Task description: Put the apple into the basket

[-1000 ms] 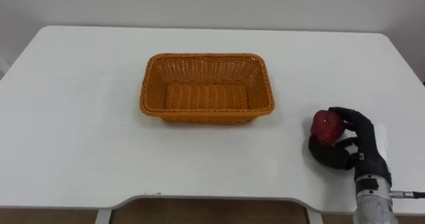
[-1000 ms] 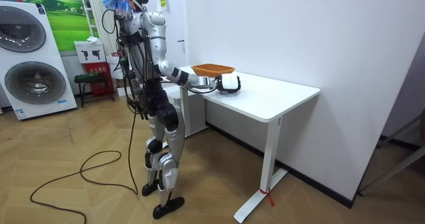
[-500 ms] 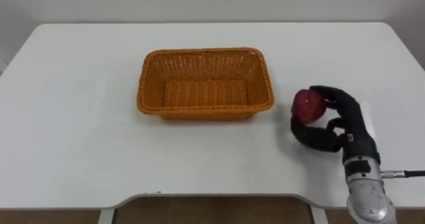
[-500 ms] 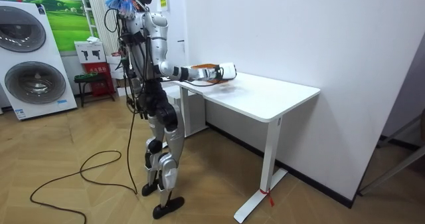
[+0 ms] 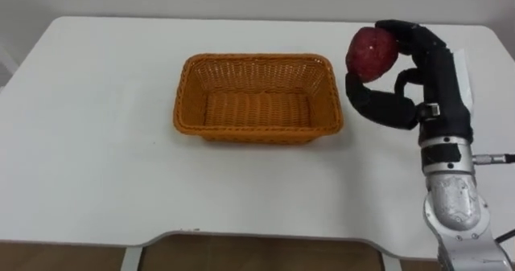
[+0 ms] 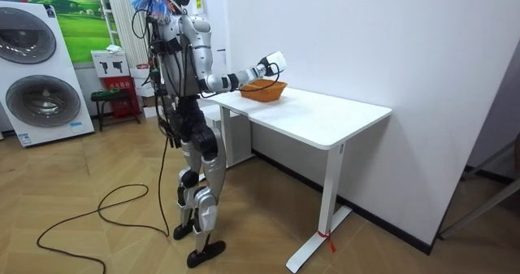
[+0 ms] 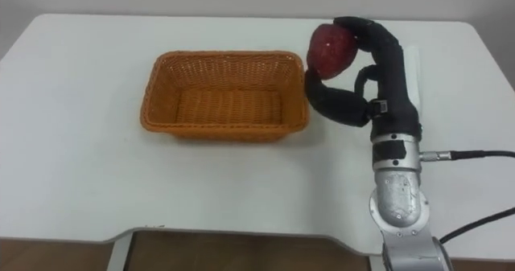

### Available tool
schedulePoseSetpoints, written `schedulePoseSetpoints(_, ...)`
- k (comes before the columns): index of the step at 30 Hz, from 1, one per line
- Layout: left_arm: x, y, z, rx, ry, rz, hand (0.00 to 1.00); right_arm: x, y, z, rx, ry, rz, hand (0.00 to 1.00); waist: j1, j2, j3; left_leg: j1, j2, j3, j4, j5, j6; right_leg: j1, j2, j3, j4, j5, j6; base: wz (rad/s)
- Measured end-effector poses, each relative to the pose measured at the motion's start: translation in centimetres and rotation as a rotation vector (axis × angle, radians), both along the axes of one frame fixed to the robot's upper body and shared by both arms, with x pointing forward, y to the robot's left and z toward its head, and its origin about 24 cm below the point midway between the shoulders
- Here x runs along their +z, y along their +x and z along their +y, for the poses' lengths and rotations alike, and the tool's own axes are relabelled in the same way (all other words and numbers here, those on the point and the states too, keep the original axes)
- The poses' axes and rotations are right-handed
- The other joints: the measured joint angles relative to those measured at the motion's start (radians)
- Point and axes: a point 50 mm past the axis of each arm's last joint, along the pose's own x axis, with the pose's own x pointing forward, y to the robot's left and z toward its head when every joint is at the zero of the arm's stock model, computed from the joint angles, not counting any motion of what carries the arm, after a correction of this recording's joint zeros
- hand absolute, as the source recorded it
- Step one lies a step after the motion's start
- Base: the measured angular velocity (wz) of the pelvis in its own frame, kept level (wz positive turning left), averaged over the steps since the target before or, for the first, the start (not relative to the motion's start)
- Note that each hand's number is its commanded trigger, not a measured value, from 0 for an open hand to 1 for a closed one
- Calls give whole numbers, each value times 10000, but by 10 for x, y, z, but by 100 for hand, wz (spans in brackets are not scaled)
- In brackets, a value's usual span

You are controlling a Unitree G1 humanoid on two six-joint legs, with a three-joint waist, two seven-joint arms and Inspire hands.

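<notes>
Right hand (image 5: 424, 82): was curled round the apple, thumb under, fingers over.
Apple (image 5: 370, 52): sat in that grip, at the hand's upper left.
Basket (image 5: 259, 135): stood just left of the hand, apparently lower, on the table (image 5: 96, 158).

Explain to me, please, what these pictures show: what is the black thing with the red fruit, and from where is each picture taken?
This is a humanoid robot standing at a white table. Two pictures come from the two eyes of a camera on its head, looking down at the table; they show the same scene. The third comes from a camera standing in the room and shows the whole robot. The black thing is the right robot hand, with fingers like a person's. Its fingers are curled round a red apple, which it holds in the air, just right of an orange wicker basket. The basket stands on the table and is empty.
</notes>
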Motion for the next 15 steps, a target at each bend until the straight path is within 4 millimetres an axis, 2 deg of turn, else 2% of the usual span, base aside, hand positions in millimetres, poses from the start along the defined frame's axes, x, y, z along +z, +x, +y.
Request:
schedulePoseSetpoints(2,0,0,-1,3,-16,1,0,0,0,5,294,-93,43,100,34,-18,-11,-8,-4,-21,2,0,0,2,-3,0,0,0,0,0)
schedulePoseSetpoints(3,0,0,-1,4,-12,5,0,1,0,8,474,-230,42,84,87,-25,-15,-9,-3,-44,2,0,0,2,-3,4,-1,0,0,0)
schedulePoseSetpoints(4,0,0,-1,2,-10,4,0,2,0,11,647,-350,57,25,126,-30,-19,-10,-3,-49,6,0,0,3,-3,10,-2,0,0,0)
schedulePoseSetpoints(5,0,1,-1,-2,-11,-5,0,2,0,12,705,-402,65,0,153,-31,-19,-11,-3,-52,12,0,0,6,-4,16,-2,0,0,0)
schedulePoseSetpoints(11,0,3,-2,-255,-64,23,0,-1,0,24,1400,-723,311,0,236,-44,-14,-22,-11,-192,50,1,-1,58,-3,-30,-4,1,-1,5)
schedulePoseSetpoints(15,-1,3,-4,-521,-84,67,0,-3,-1,32,1859,-722,475,0,277,-86,18,-32,-9,-205,78,1,-1,63,-5,-93,1,3,-5,0)
